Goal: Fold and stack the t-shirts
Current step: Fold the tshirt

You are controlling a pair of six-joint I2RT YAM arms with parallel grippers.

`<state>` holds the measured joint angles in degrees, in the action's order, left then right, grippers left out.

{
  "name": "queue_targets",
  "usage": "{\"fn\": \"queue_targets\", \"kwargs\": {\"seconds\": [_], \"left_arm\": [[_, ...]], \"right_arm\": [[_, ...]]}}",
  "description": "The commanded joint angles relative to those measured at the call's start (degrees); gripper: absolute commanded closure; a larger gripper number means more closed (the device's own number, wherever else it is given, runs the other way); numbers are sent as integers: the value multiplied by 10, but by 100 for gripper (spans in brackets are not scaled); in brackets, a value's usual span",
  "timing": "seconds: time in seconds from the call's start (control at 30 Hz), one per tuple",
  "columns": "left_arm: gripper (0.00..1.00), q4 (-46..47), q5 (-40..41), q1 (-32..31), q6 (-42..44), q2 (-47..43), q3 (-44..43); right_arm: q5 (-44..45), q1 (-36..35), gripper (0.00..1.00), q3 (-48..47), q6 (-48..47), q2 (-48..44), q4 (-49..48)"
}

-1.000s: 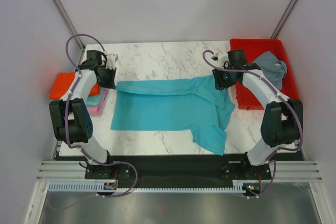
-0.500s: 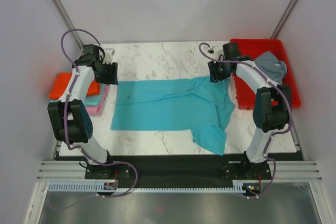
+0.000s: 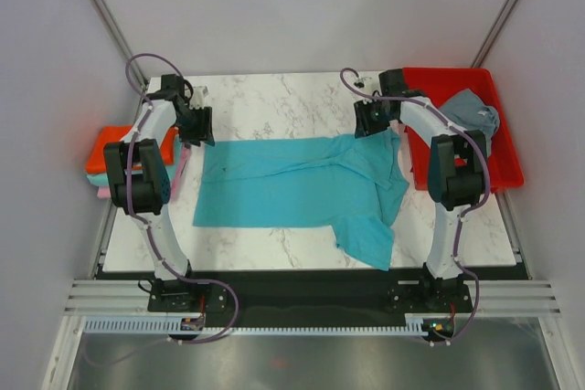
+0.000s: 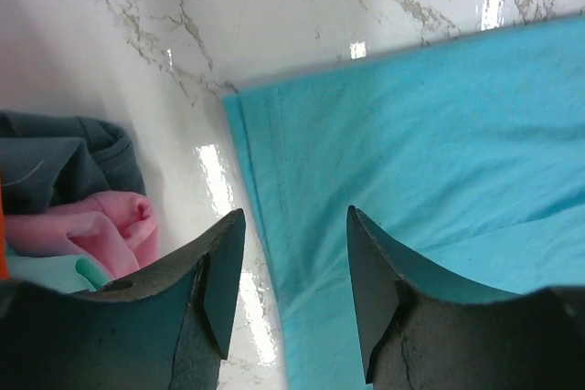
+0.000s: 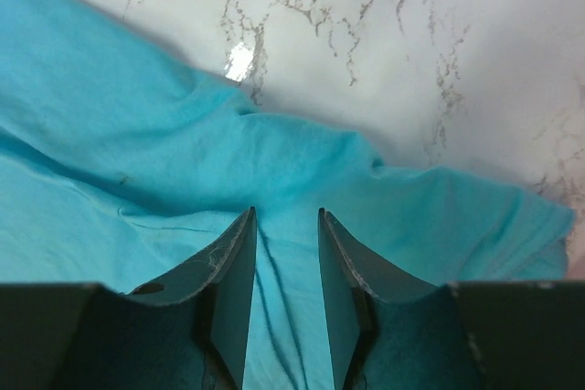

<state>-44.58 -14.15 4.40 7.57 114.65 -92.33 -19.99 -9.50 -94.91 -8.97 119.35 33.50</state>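
Observation:
A turquoise t-shirt (image 3: pixel 292 184) lies spread flat on the marble table (image 3: pixel 274 102), one sleeve trailing toward the front edge. My left gripper (image 3: pixel 198 128) hovers over the shirt's far left corner (image 4: pixel 274 134), open, with nothing between its fingers (image 4: pixel 224 253). My right gripper (image 3: pixel 369 121) is over the shirt's far right part (image 5: pixel 302 162), its jaws a little apart above the cloth and pinching nothing. A slate grey t-shirt (image 3: pixel 475 114) lies crumpled in the red tray. Folded shirts are stacked at the table's left edge: orange-red (image 3: pixel 99 151), pink (image 4: pixel 101 226) and a dark teal one (image 4: pixel 64 157).
The rigid red tray (image 3: pixel 430 79) stands at the table's right side, just beside my right arm. Pale walls close in on both sides. The table's near edge meets the black base strip (image 3: pixel 292 285) where both arms are bolted.
The left gripper has opened and let go of the shirt's far edge. That edge, raised and folded over before, now lies flat. Both wrists have drawn slightly toward the far side.

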Motion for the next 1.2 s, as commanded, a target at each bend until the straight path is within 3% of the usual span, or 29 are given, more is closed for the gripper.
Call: {"fn": "queue_targets", "kwargs": {"seconds": [0.0, 0.4, 0.97, 1.17], "left_arm": [[45, -10, -25, -3, -25, 7, -35], [45, -9, -32, -6, -37, 9, -39], [45, -9, -23, -7, -38, 7, -36], [45, -9, -18, -9, -37, 6, -34]], "right_arm": [[-35, -9, 59, -21, 3, 1, 10], [-40, -14, 59, 30, -4, -19, 28], [-46, -21, 62, 10, -18, 25, 46], [-51, -32, 88, 8, -18, 22, 48]]}}
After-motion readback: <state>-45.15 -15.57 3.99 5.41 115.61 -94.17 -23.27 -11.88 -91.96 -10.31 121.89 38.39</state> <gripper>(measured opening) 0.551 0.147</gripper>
